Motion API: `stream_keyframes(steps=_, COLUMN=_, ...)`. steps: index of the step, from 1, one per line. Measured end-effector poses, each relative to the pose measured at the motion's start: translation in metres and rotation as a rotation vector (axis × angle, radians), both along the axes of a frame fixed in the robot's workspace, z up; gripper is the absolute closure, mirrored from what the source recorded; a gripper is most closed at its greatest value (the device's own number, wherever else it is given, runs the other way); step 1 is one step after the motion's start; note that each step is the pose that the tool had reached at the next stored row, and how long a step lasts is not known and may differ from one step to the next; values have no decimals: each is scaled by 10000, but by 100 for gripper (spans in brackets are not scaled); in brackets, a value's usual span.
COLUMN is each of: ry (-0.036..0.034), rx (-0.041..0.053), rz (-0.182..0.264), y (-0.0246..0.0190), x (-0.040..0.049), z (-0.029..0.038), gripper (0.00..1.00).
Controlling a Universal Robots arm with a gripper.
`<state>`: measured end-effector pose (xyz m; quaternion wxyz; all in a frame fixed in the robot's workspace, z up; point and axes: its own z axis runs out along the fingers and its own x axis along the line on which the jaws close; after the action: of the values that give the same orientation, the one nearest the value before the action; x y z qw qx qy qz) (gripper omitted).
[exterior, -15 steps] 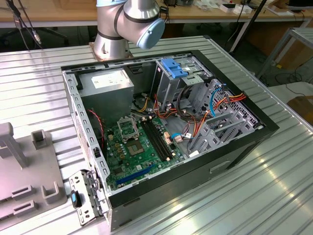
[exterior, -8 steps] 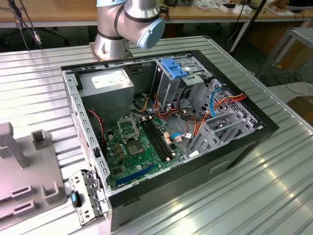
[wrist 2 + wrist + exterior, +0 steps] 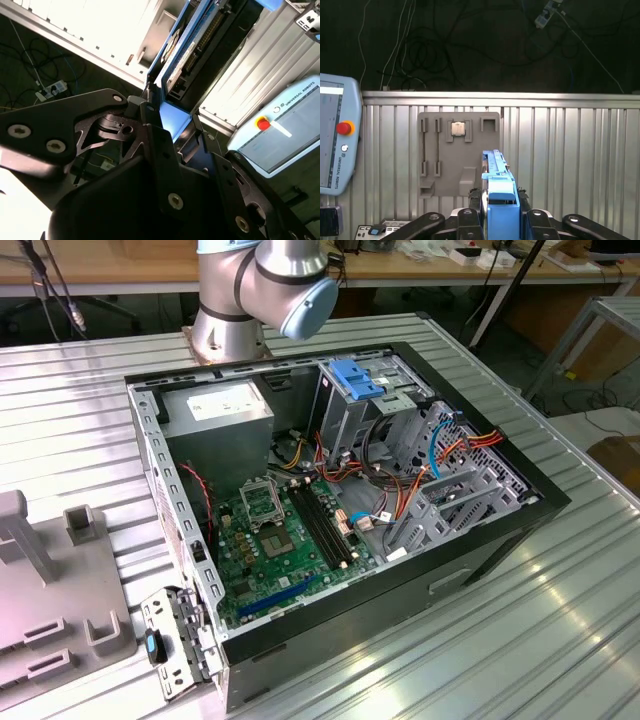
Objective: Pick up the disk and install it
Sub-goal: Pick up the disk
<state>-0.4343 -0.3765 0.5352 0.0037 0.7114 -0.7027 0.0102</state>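
Blue-railed disk (image 3: 495, 171) clamped in end effector (image 3: 500, 202), ribbed metal table (image 3: 570, 150) beyond

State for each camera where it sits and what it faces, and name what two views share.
Exterior view: off the arm, raised, looking down on the open computer case on the ribbed table; the arm shows beyond the case.
First wrist view: on the wrist, looking past the gripper and the disk it clamps toward a grey fixture and the pendant.
Second wrist view: on the wrist, looking along the gripper's linkage at the disk's blue-railed edge.
Shared: both wrist views show the gripper, the disk and the pendant.
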Motion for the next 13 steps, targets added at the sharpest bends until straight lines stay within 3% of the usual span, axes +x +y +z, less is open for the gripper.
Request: stream_keyframes(steps=13, ry=0, rx=0, rz=0, y=0, x=170, z=-6, gripper=64)
